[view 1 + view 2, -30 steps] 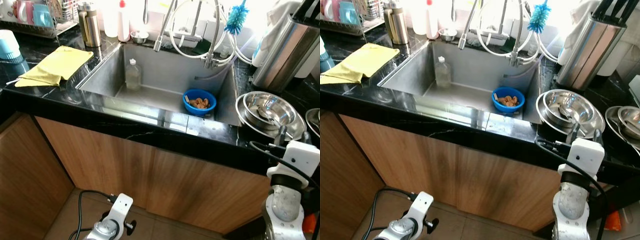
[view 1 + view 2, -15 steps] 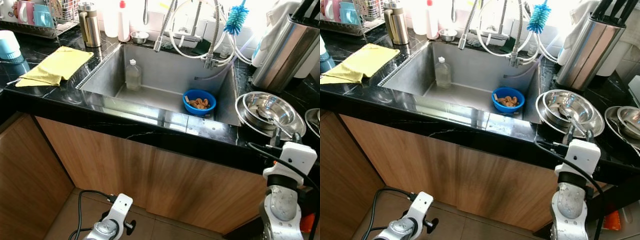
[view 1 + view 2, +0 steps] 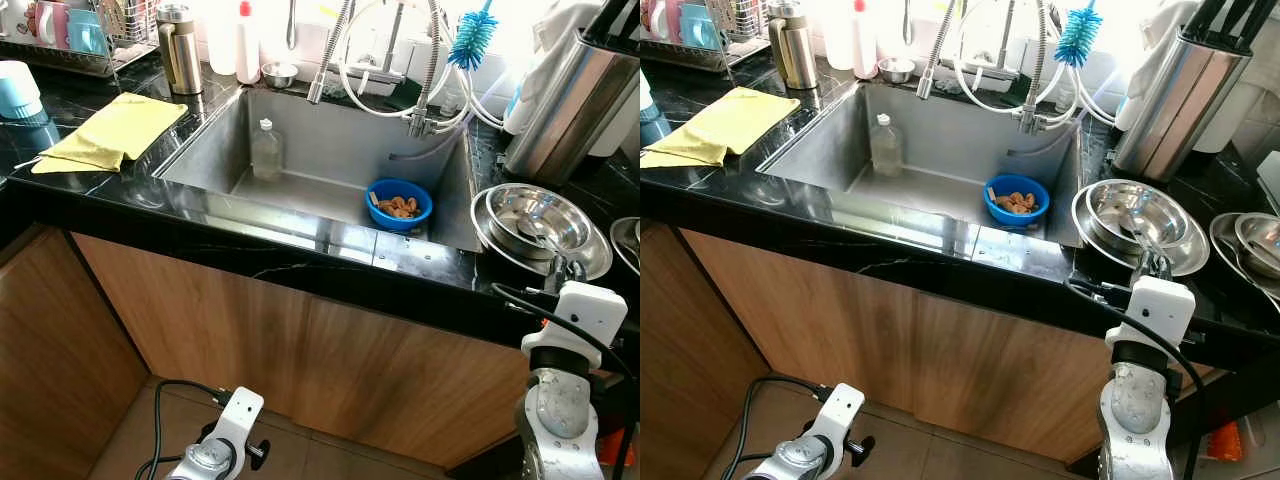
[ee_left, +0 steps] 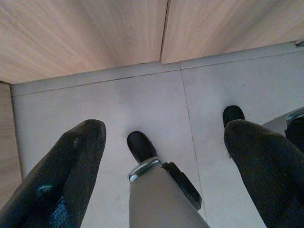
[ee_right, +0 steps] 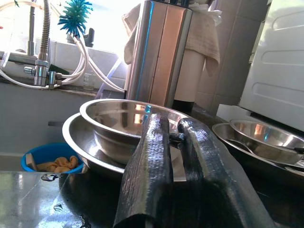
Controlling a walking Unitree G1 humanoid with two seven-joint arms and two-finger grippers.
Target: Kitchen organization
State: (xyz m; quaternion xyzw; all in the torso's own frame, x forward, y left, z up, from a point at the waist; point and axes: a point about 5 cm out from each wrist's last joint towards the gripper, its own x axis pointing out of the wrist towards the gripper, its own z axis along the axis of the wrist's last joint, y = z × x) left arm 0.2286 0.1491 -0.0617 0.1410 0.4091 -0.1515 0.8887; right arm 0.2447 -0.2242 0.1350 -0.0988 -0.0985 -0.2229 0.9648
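The black stone counter [image 3: 250,255] runs across the scene above wooden cabinet doors [image 3: 300,350], and the steel sink [image 3: 330,150] sunk into it serves as the landmark. To the right of the sink, nested steel bowls [image 3: 540,225] sit on the counter, a smaller bowl inside a wider one, with more steel bowls [image 5: 266,135] just beyond them at the counter's far right. Behind those bowls stands a tall steel canister [image 3: 570,100], near the sink's right back corner. To the left of the sink a yellow cloth [image 3: 110,130] lies flat on the counter, with a metal flask [image 3: 180,48] and a white bottle [image 3: 247,45] by the sink's left back corner. Inside the sink, a blue bowl [image 3: 399,203] holding brown food sits at the right front, and a clear bottle [image 3: 265,150] stands upright towards the left. A blue bottle brush [image 3: 473,35] hangs above the tap hoses at the sink's back right. The right gripper [image 5: 173,135] is raised at the counter edge right of the sink, its two black fingers [image 5: 152,156] pressed nearly together with the handle of the metal utensil in the bowl between them, tips just short of the nested bowls' rim. The left gripper [image 4: 164,137] hangs low before the cabinet doors below the sink, fingers spread wide and empty over pale floor tiles [image 4: 142,99].
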